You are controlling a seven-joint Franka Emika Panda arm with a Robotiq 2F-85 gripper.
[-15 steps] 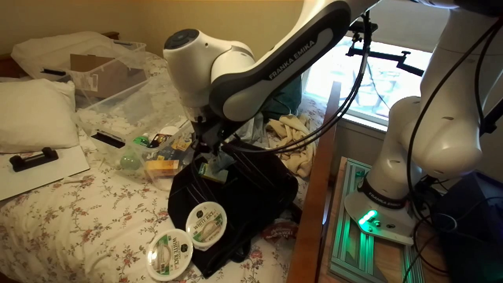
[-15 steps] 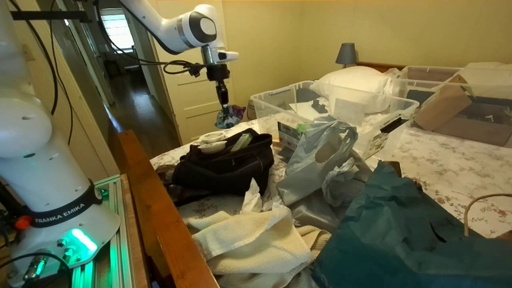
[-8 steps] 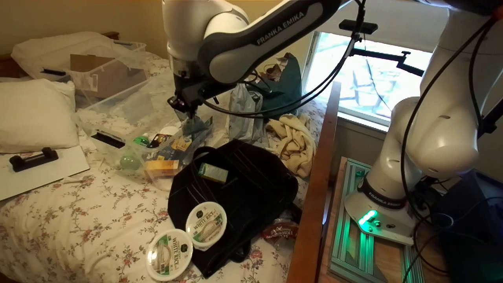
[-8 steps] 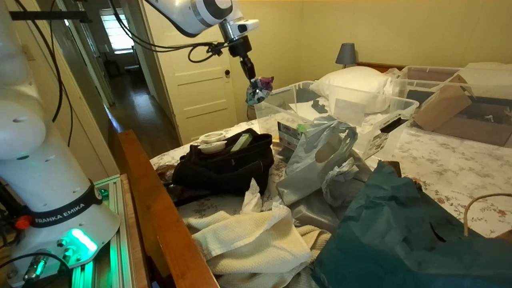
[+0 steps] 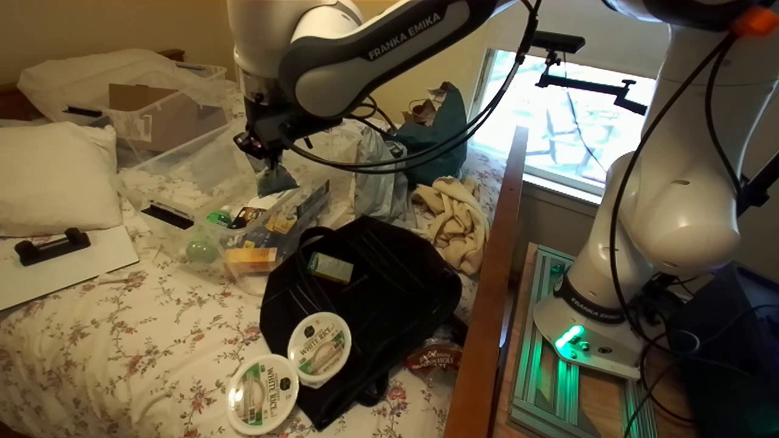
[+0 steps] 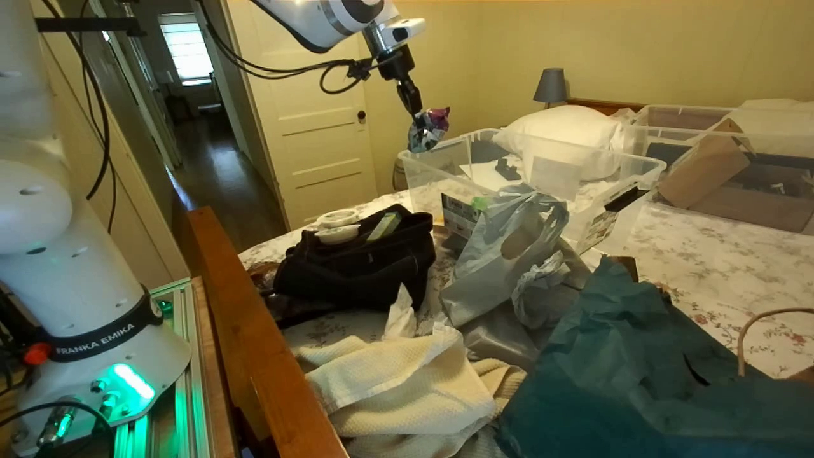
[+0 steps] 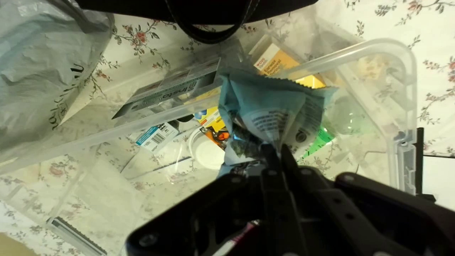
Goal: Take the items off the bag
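In an exterior view, the camera looks down at a slant, the black handled bag near the middle, the robot base to the right, the window behind. In an exterior view, the camera looks flatly across the floral bedspread toward a panelled door and gray lamp, a teal paper bag large in front, the robot base close at left. Both exterior views share the black handled bag, robot base and a clear plastic bin. The wrist view, nearest, faces straight down into that bin past the gripper, the black handled bag along its top edge.
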